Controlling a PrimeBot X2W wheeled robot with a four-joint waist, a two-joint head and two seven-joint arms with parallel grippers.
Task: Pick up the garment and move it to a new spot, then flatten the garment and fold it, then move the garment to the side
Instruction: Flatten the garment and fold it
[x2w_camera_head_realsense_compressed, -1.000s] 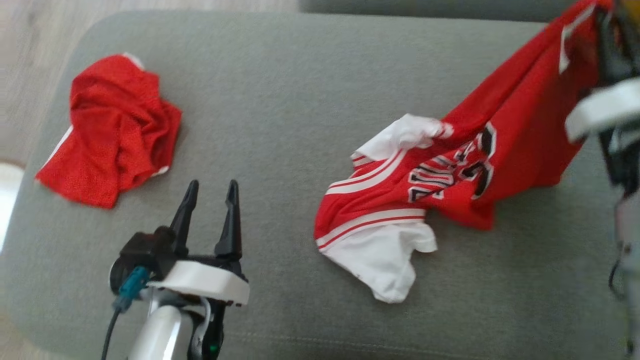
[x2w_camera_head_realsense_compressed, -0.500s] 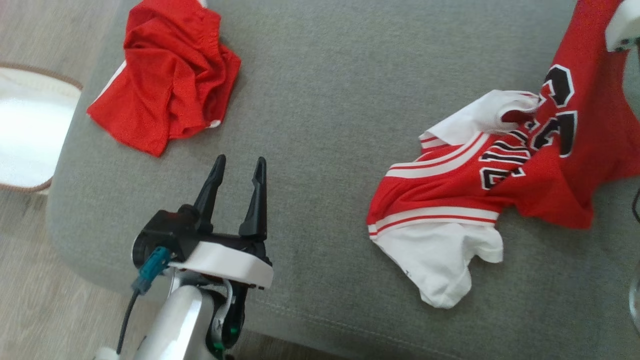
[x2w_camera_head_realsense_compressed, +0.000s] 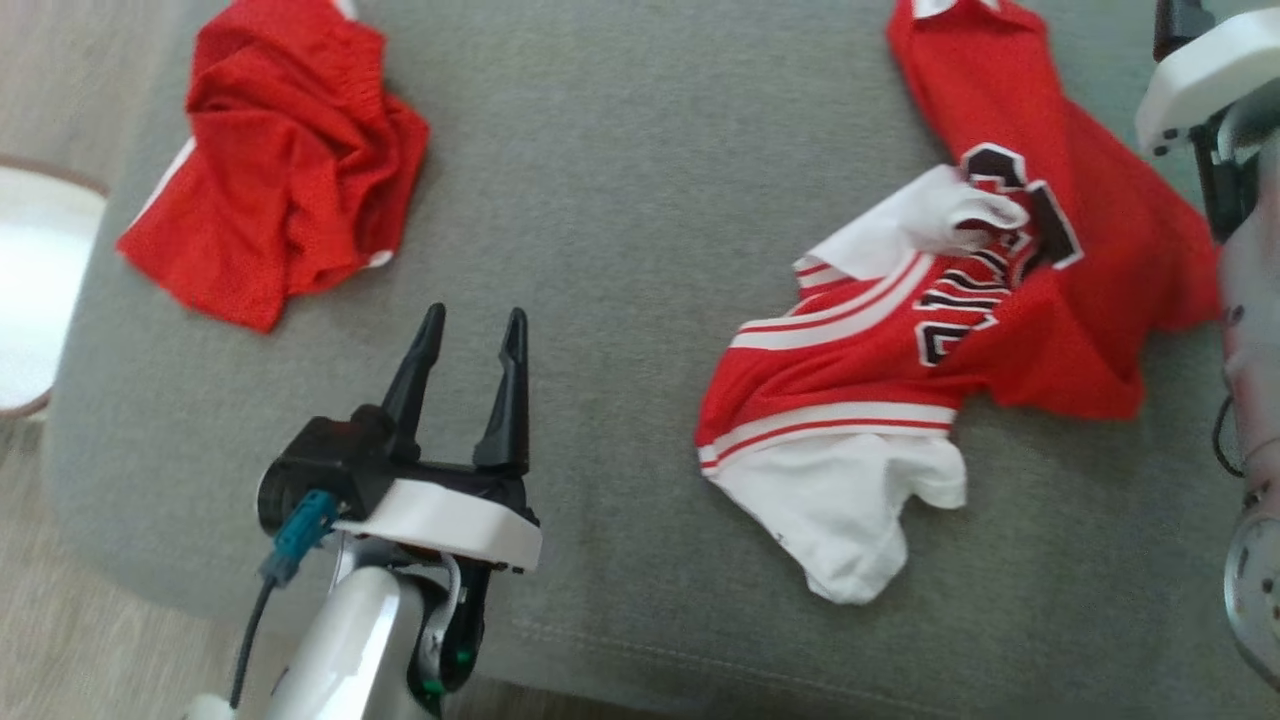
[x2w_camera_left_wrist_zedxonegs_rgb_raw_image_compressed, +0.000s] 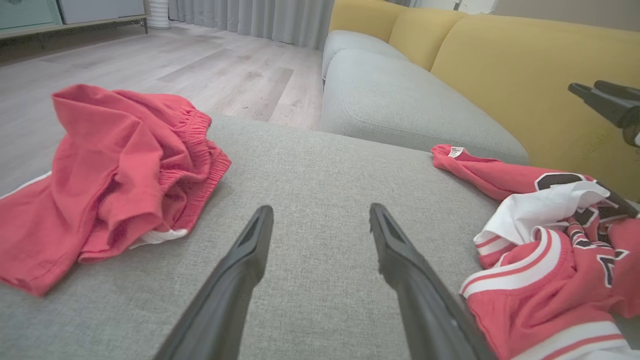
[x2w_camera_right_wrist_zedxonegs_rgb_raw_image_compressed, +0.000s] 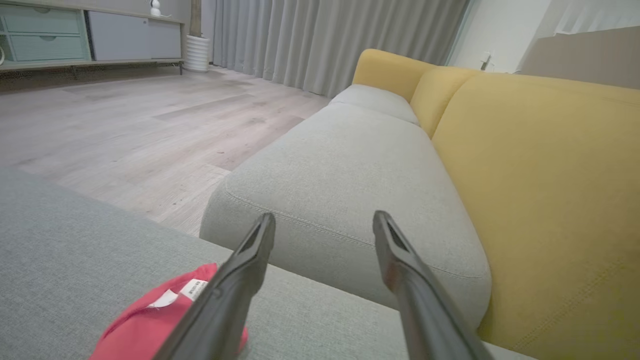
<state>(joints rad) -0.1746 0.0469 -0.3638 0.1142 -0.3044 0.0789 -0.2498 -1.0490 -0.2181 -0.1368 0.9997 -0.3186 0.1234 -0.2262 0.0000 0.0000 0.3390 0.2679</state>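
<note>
Grey cushion (x2w_camera_head_realsense_compressed: 620, 150), jersey (x2w_camera_head_realsense_compressed: 850, 365) bunched by its right edge, left gripper (x2w_camera_head_realsense_compressed: 476, 313) and right gripper (x2w_camera_right_wrist_zedxonegs_rgb_raw_image_compressed: 324, 216) both wide and empty, so a grab could snag doubled layers.

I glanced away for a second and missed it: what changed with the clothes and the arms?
The right gripper let go of the jersey. The jersey's far end, held up a second ago, now lies slack on the cushion, with the gripper open just above it. The left gripper stays open and idle, and the shorts lie crumpled as before. The camera also shifted.
</note>
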